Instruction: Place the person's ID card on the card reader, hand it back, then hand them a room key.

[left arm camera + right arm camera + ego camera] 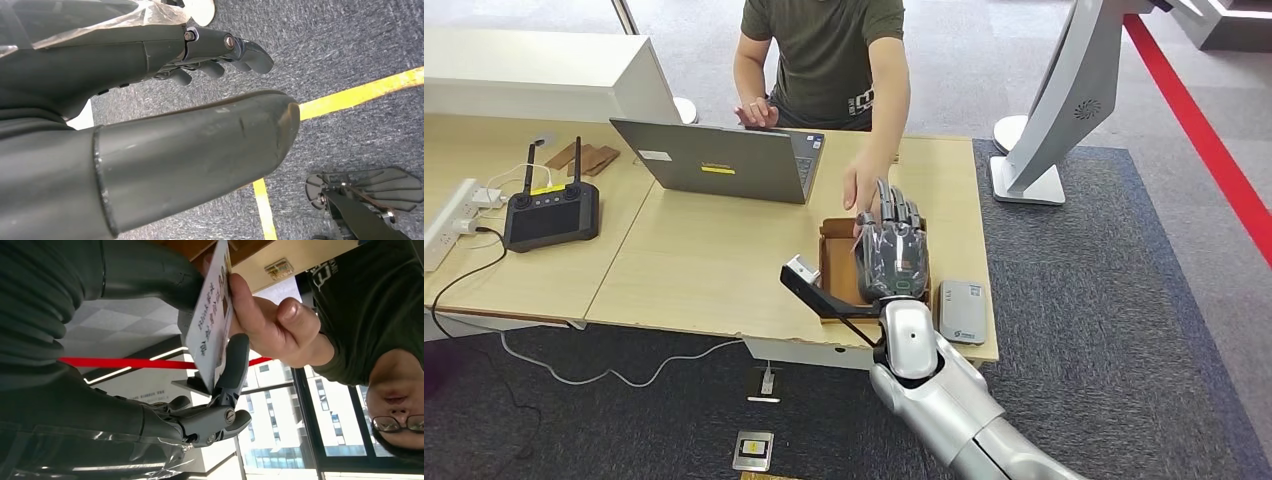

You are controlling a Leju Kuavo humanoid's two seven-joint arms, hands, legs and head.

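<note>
Bright even indoor light, soft shadows, bright windows (280, 420) behind, near hand (150, 165) slightly blurred

Matt pale wood desk (714, 270); rough grey carpet (1114, 330); glossy silver metal arm (944, 390); smooth white card (212, 315); brown cardboard tray (836, 262).

**Crowded lane over the tray**

The person's hand (864, 185) reached in at the brown tray (836, 262), meeting the right hand (891, 250) there. The laptop (724, 160) walled off the left. Bare bench (714, 265) lay open before it; the card reader (962, 312) sat right.
</note>
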